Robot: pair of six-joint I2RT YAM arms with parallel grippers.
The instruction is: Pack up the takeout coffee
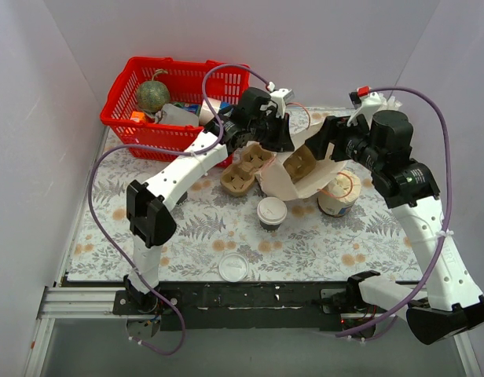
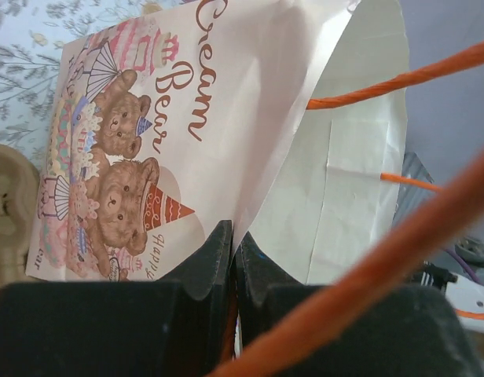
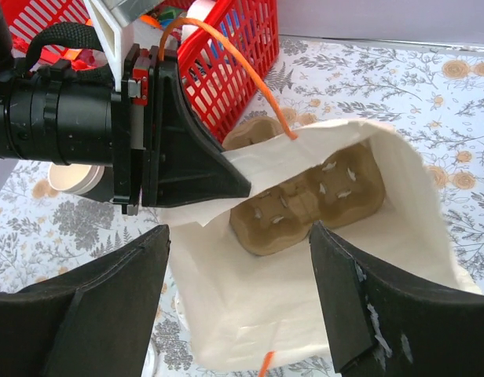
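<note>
The takeout coffee (image 1: 271, 212), a small cup with a white lid and a dark lower band, stands on the table in front of the paper bag (image 1: 293, 179). The bag stands upright with its mouth held up. My left gripper (image 1: 280, 143) (image 2: 234, 236) is shut on the bag's upper edge (image 2: 250, 196), beside the orange handles (image 2: 383, 82). Just above the bag's mouth, my right gripper (image 1: 319, 149) (image 3: 238, 229) hangs open with nothing between its fingers. A brown cup carrier (image 3: 305, 204) (image 1: 301, 161) lies inside the bag (image 3: 250, 314).
A second cup carrier (image 1: 242, 170) sits left of the bag. The bigger white tub (image 1: 340, 193) stands to the bag's right. A red basket (image 1: 175, 102) (image 3: 234, 55) with items is at the back left. A loose white lid (image 1: 233, 267) lies near the front edge.
</note>
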